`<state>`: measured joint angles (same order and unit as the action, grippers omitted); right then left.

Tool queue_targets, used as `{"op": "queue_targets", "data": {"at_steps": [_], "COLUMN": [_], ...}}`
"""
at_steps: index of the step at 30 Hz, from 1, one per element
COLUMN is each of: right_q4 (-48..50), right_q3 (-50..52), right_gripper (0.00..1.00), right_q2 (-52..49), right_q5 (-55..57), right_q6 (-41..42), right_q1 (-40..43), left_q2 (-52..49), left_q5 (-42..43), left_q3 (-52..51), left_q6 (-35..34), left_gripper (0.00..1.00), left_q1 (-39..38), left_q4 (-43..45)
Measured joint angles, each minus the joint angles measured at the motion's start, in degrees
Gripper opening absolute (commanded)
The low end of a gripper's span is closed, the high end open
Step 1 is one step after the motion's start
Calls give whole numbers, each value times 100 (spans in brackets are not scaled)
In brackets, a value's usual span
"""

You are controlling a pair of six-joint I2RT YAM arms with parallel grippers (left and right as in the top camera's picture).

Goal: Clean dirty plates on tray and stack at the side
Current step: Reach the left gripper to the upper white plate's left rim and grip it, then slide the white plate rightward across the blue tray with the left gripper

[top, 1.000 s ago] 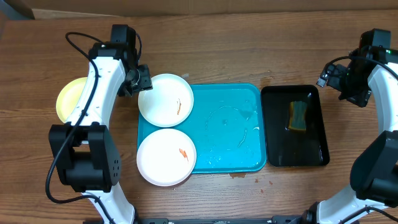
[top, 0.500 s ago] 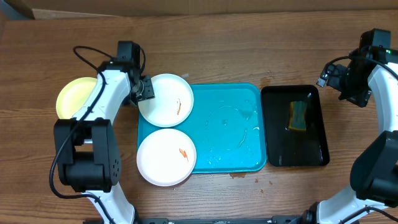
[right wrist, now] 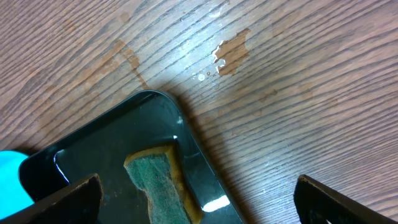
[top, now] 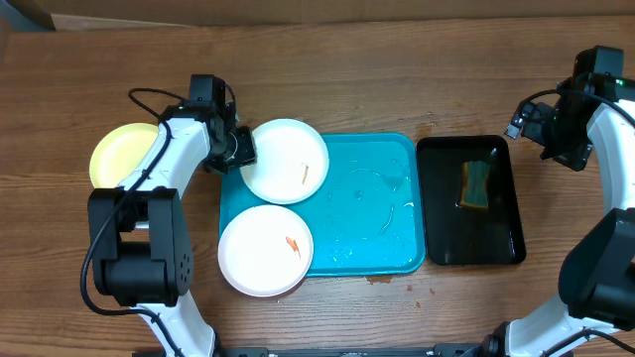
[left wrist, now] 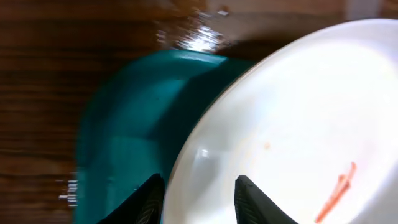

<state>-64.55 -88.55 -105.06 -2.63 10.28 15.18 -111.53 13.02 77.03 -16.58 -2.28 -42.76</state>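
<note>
A white plate (top: 286,161) with an orange smear lies partly over the far-left corner of the turquoise tray (top: 367,208). My left gripper (top: 241,149) is partly open around this plate's left rim. In the left wrist view the rim of the plate (left wrist: 298,124) runs between the two dark fingers (left wrist: 149,199), above the tray (left wrist: 137,106). A second white plate (top: 265,250) with an orange speck rests on the tray's near-left corner. A yellow-green plate (top: 121,157) sits on the table to the left of the tray. My right gripper (top: 556,124) hangs open at the far right, holding nothing.
A glossy black tray (top: 444,243) stands right of the turquoise one, with a green and yellow sponge (top: 476,184) in it. The right wrist view shows the sponge (right wrist: 155,186), the black tray's corner (right wrist: 93,162) and wet spots (right wrist: 230,53) on the wood.
My left gripper has closed in on the upper white plate's rim and shifted right, and the plate has slid right with it, further over the tray. The right arm has not moved.
</note>
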Motion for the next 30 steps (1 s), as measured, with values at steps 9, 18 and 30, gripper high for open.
{"op": "queue_targets", "data": {"at_steps": [9,18,30], "right_q4": [0,4,2], "right_q3": [0,0,0], "right_gripper": [100,100,100], "right_q2": [0,0,0], "right_q5": [2,0,2], "right_q6": [0,0,0], "right_q1": [0,0,0], "left_q2": [0,0,0], "left_q5": [647,575,-42], "left_q3": [-20,-22,-72], "left_q6": [2,2,-7], "left_gripper": [52,54,45], "left_q1": [-415,-1128,-1545], "left_q4": [-133,15,131]}}
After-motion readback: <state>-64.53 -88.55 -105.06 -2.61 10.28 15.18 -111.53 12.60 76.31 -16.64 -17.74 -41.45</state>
